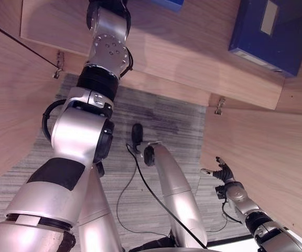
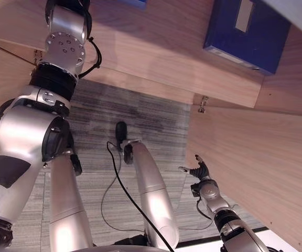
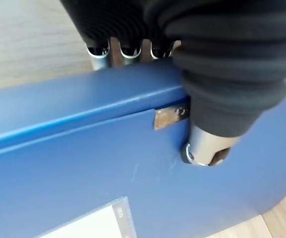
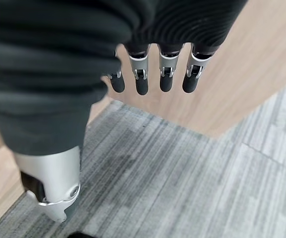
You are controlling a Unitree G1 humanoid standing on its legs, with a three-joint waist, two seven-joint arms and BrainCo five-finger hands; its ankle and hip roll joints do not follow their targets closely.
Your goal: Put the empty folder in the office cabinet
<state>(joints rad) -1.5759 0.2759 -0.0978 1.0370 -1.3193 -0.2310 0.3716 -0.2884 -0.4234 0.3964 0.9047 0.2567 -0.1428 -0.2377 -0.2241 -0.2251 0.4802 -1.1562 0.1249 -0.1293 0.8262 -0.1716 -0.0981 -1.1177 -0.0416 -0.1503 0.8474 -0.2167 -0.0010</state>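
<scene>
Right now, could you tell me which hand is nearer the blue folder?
Left. The left hand grips the blue folder along its edge; the right hand hangs open, low beside the cabinet door.

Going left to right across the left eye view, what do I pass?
Open wooden cabinet door → raised left arm → grey striped carpet → right hand with straight fingers → blue folder in the cabinet, upper right.
</scene>
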